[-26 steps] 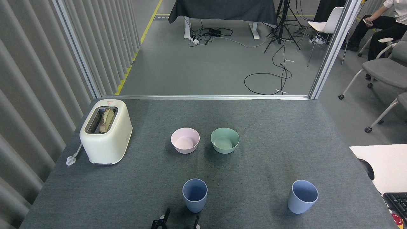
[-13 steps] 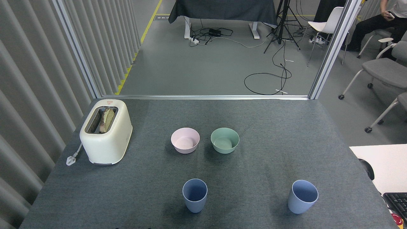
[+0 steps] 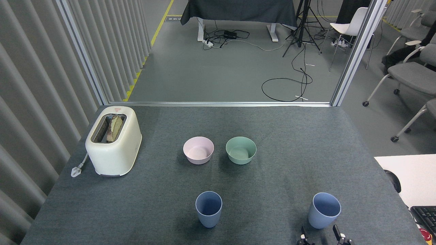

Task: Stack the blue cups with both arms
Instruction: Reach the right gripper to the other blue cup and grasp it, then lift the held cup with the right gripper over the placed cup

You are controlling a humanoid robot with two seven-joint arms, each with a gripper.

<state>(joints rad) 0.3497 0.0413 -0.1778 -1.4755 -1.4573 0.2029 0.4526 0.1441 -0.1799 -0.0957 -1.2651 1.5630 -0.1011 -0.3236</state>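
Grey carpet-like table [image 3: 279, 143] fills the lower half of the frame; beyond its far edge, grey floor with loose black cables [image 3: 287, 89], a tripod, a draped table at top centre, office chairs [image 3: 407, 73] at upper right. Ribbed grey panels run down the left side.

On the table, left of centre: cream toaster [image 3: 113, 141] with bread in one slot, its plug lying just beside it at lower left. Centre: pink bowl [image 3: 198, 150] and green bowl [image 3: 240, 150], side by side, near each other but apart, both upright and empty.

Lower frame: two blue cups, upright, open ends up, well apart. One cup [image 3: 208, 208] sits at bottom centre, below the pink bowl. The other cup [image 3: 324, 210] sits at lower right.

Right gripper [image 3: 321, 234] only just enters at the bottom edge, directly below the lower-right cup: two black fingertips [image 3: 336, 231] poke up with a clear gap between them, spread apart, holding nothing, not touching the cup. Left gripper out of frame.

White desk corner and a keyboard [image 3: 424, 216] at far lower right.
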